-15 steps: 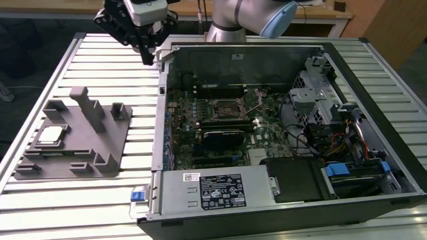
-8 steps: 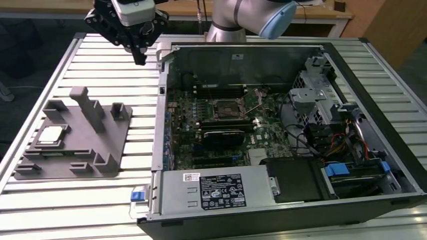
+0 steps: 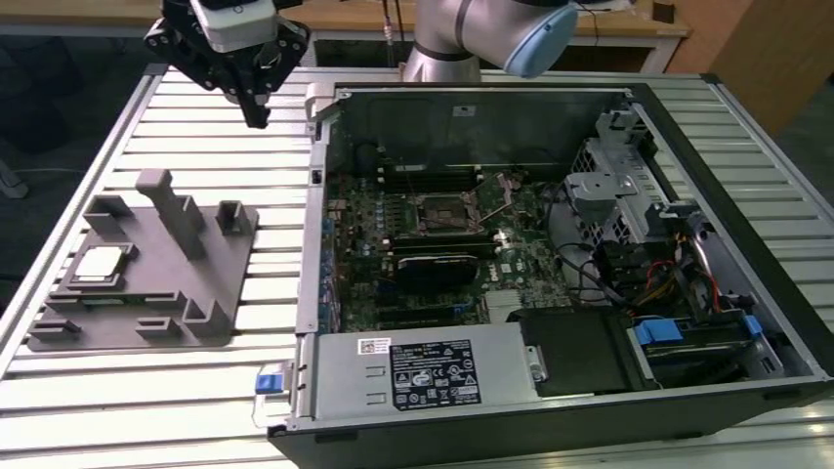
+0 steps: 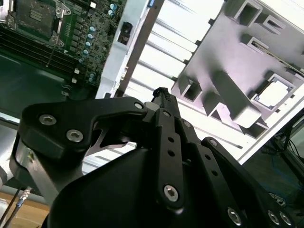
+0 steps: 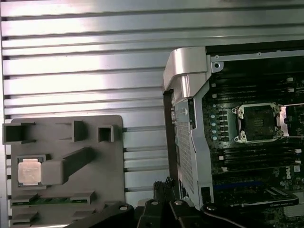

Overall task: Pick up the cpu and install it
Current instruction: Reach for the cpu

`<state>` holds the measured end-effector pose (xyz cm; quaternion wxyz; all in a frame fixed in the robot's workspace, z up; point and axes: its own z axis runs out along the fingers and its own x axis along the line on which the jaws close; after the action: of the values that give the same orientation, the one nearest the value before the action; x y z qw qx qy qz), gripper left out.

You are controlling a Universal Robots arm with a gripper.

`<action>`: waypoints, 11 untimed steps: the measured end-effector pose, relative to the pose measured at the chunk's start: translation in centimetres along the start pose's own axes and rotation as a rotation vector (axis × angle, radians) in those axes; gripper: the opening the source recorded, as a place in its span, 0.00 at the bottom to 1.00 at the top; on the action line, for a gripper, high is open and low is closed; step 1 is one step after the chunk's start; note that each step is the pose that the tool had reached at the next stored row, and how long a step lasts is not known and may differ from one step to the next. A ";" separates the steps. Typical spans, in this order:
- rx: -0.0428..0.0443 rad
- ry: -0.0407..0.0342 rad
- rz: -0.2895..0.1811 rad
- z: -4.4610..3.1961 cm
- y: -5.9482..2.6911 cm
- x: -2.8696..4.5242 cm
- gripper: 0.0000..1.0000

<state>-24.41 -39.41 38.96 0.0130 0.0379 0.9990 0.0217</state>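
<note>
Your gripper (image 3: pixel 257 117) hangs above the bench (image 3: pixel 156 142), near the corner of the open computer case (image 3: pixel 482 122) and well apart from the cpu (image 3: pixel 102 264). The fingers (image 4: pixel 166 128) are pressed together at the tip and hold nothing.

The cpu lies flat in its square pocket on the grey tray (image 3: pixel 215 264), silver face up, at the tray's outer side. The tray sits on the bench at the exterior view's left of the case. In the first wrist view the cpu (image 5: pixel 29 171) sits beside a raised block on the tray (image 5: pixel 104 166). The empty socket (image 5: pixel 259 122) on the board inside the case is far off on the other side.

By my reading you are at the very start of the job. The pick-up has not begun, nothing has been grasped, and the socket (image 3: pixel 440 213) looks open with nothing seated in it.

The grasp calls for the fingers to part first, since shut they cannot take the cpu by its edges. They then need to come down square over the pocket. Mind the tall posts and the raised block close to the cpu, which leave little room at its sides. I cannot tell which two edges of the pocket are free.
</note>
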 end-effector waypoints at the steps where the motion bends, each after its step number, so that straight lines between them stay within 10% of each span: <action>1: -0.0001 -0.0001 0.000 0.03 0.00 0.23 0.11; 11: -0.0001 -0.0001 0.000 0.30 0.00 2.06 0.11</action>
<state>-26.46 -39.24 38.61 0.0131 0.0379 0.9990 0.0217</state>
